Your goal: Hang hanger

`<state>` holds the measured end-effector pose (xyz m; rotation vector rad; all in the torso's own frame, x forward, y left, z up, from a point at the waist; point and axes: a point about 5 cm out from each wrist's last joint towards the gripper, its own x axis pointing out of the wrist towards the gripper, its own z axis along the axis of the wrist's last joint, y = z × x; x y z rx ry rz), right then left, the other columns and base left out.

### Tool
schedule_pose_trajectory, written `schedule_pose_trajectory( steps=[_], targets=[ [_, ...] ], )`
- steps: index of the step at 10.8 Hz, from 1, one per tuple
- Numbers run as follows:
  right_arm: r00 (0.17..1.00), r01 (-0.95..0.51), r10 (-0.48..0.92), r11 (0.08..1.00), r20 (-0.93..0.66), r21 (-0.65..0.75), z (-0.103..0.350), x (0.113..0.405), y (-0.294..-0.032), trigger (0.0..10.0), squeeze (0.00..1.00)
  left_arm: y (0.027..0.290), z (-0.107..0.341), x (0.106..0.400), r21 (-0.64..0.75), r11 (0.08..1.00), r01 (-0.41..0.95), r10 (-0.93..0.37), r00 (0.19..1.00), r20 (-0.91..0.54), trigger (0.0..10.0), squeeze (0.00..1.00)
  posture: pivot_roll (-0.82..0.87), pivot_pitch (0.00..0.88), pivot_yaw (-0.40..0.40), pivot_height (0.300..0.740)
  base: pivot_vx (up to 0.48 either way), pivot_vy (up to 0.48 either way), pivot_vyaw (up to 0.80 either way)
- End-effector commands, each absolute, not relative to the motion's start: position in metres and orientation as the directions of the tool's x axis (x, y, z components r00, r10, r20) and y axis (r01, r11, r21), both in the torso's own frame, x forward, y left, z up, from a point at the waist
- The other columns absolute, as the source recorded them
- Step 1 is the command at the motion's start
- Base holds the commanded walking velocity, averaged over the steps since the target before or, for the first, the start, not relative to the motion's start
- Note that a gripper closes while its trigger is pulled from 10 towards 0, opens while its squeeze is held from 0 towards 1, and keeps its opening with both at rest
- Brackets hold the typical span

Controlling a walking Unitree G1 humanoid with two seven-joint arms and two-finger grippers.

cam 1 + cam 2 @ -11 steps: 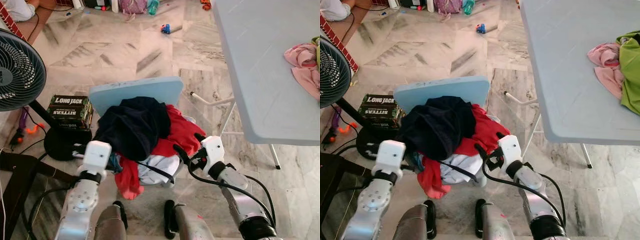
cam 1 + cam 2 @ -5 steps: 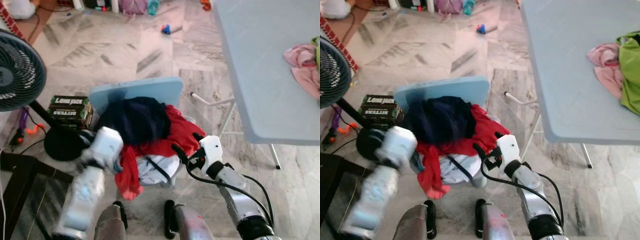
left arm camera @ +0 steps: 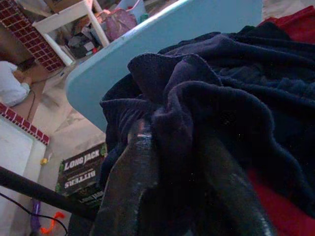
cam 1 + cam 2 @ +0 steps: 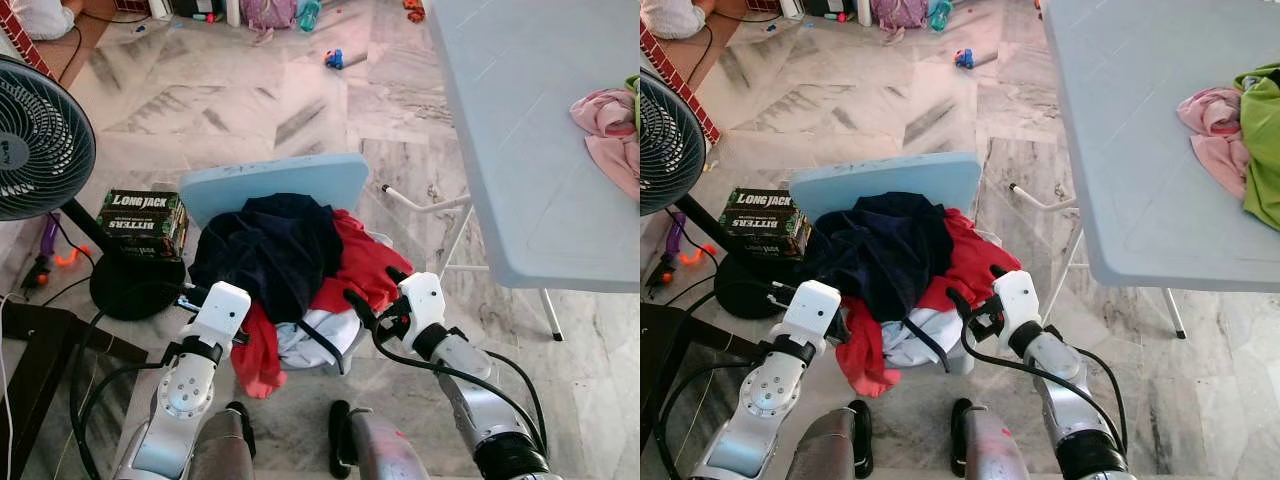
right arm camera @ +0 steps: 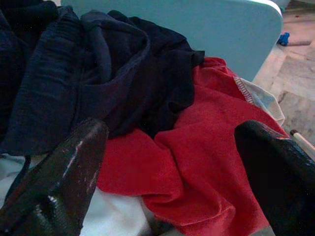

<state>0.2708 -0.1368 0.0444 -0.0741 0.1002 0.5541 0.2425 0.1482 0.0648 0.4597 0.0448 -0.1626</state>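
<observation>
1. We see no hanger; only a clothes pile (image 4: pixel 290 270) on a blue chair (image 4: pixel 270 185).
2. Left gripper (image 3: pixel 172 196) is nearer, fingers pressed into the navy garment (image 3: pixel 221 98), apparently pinching it.
3. Right gripper (image 5: pixel 172 182), spread wide, faces the red cloth (image 5: pixel 197 162).

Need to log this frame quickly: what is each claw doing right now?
Left claw: shut on the dark navy garment.
Right claw: open, holding nothing, fingers spread in front of the red garment.

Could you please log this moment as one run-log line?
left gripper: shut on navy garment | right gripper: open, facing red garment | pile on blue chair
</observation>
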Motion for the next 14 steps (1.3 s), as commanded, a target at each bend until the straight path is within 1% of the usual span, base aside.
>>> schedule_pose_trajectory(
  steps=[1,2,4,5,6,7,13,14],
  targets=[
    [0.839,-0.536,0.526,0.843,-0.136,-0.047,0.039,0.267,-0.138,10.0,0.00,0.150,0.064,0.238,0.443,0.881,0.166,-0.140,0.986,-0.092,10.0,0.10,0.07,0.231,-0.072,0.740,0.000,0.000,0.00],
    [0.840,-0.535,0.525,0.843,-0.138,-0.049,0.039,0.268,-0.139,10.0,0.00,0.151,0.065,0.235,0.448,0.879,0.164,-0.138,0.986,-0.092,10.0,0.00,0.07,0.231,-0.072,0.740,0.000,0.000,0.00],
    [0.841,-0.533,0.522,0.845,-0.142,-0.051,0.039,0.267,-0.141,10.0,0.00,0.155,0.062,0.221,0.446,0.881,0.155,-0.129,0.988,-0.087,10.0,0.00,0.07,0.235,-0.073,0.740,0.000,0.000,0.00],
    [0.840,-0.535,0.524,0.843,-0.143,-0.050,0.038,0.267,-0.140,10.0,0.00,0.154,0.063,0.217,0.438,0.885,0.156,-0.134,0.988,-0.081,10.0,1.00,0.07,0.235,-0.073,0.740,0.000,0.000,0.00],
    [0.837,-0.539,0.529,0.841,-0.140,-0.048,0.039,0.268,-0.138,10.0,0.00,0.153,0.066,0.217,0.438,0.886,0.153,-0.138,0.988,-0.066,3.5,1.00,0.08,0.232,-0.073,0.740,0.000,0.000,0.00],
    [0.837,-0.539,0.529,0.841,-0.139,-0.049,0.039,0.268,-0.138,10.0,0.00,0.153,0.067,0.217,0.433,0.889,0.151,-0.139,0.988,-0.059,0.0,0.00,0.08,0.232,-0.073,0.740,0.000,0.000,0.00],
    [0.839,-0.537,0.527,0.842,-0.136,-0.054,0.040,0.271,-0.138,10.0,0.00,0.154,0.074,0.219,0.439,0.888,0.140,-0.145,0.989,-0.022,0.0,0.00,0.08,0.220,-0.069,0.740,0.000,0.000,0.00],
    [0.839,-0.537,0.526,0.842,-0.136,-0.054,0.040,0.271,-0.138,10.0,0.00,0.156,0.078,0.222,0.491,0.860,0.141,-0.154,0.988,-0.014,0.0,0.00,0.08,0.219,-0.069,0.740,0.000,0.000,0.00]
  ],
)
